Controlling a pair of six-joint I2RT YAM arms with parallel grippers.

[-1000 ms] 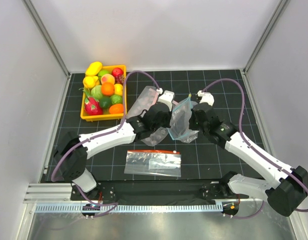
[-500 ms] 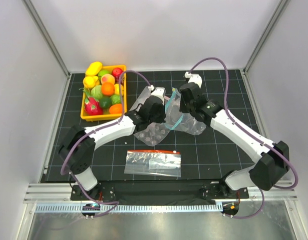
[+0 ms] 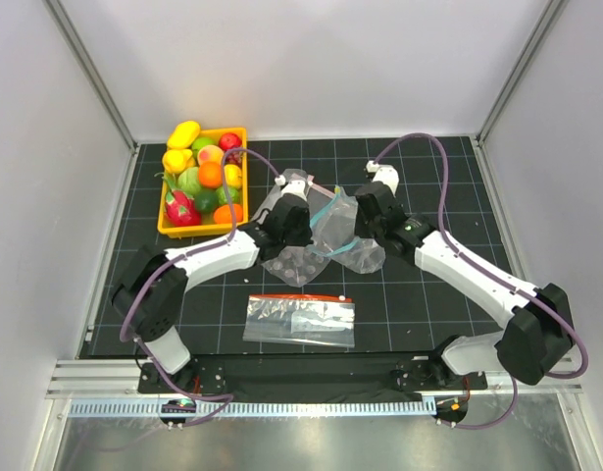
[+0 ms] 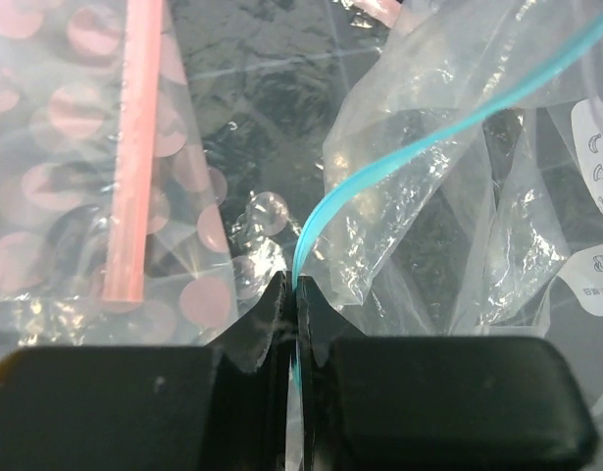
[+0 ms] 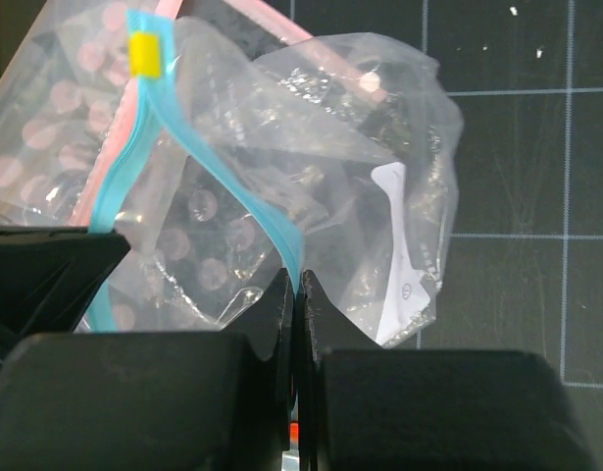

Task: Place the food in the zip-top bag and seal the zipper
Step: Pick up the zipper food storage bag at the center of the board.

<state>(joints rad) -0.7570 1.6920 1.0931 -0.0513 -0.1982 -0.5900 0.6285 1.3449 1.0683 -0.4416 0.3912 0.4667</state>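
Observation:
The zip-top bag [image 3: 342,238] is crinkled clear plastic with a white label [image 5: 404,265], and it hangs slack between my two grippers at mid-table. Its zipper [image 4: 399,147] is a thin teal strip, which carries a small yellow tab [image 5: 142,52] in the right wrist view. My left gripper [image 4: 293,285] is shut on one stretch of that strip. My right gripper [image 5: 296,280] is shut on another stretch of the zipper [image 5: 252,201]. The food [image 3: 205,177], plastic fruit and vegetables, fills a yellow basket [image 3: 240,137] at the back left. No food shows inside the bag.
A dotted clear bag [image 3: 291,263] with a pink strip [image 4: 134,147] lies under and left of the held bag. A flat clear bag with a red-orange strip [image 3: 299,319] lies near the front. White walls enclose the black grid mat [image 3: 428,167].
Both grippers have shifted left with the bag. The bag, held upright a second ago, now slumps lower over the dotted bag.

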